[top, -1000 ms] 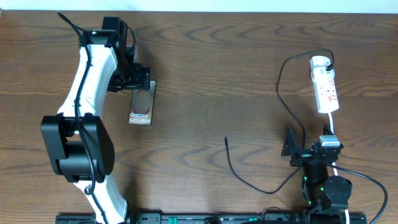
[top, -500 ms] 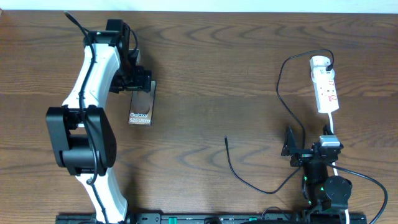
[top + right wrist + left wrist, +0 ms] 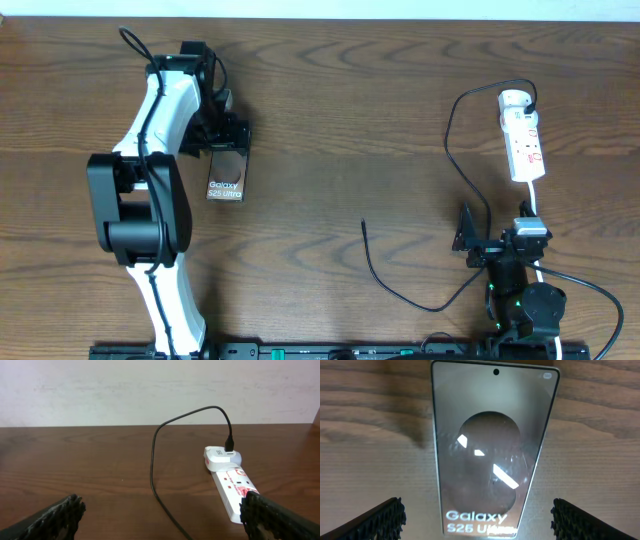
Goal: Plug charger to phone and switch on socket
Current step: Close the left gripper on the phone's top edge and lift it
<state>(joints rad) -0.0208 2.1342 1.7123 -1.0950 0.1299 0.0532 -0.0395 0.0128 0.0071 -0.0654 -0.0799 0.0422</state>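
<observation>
The phone [image 3: 226, 176] lies flat at the table's left, bronze face up with white Galaxy lettering. My left gripper [image 3: 226, 135] hovers over its far end, open. In the left wrist view the phone [image 3: 490, 445] fills the middle, and the gripper [image 3: 477, 507] has one finger on each side of it, well apart from its edges. The white socket [image 3: 522, 135] lies at the far right. The charger [image 3: 455, 165], a thin black cable, runs from an adapter in the socket in a long loop to its free tip [image 3: 363, 222]. My right gripper [image 3: 497, 238] is open, just short of the socket [image 3: 232, 487].
The socket's white cord [image 3: 533, 205] runs down past my right arm's base. In the right wrist view the black cable [image 3: 154, 455] crosses between the open fingers of my right gripper [image 3: 162, 510]. A pale wall stands behind the table's far edge.
My left arm's elbow and lower link have swung to the right, while its gripper stays over the phone's far end. The right arm, cable and socket have not moved.
</observation>
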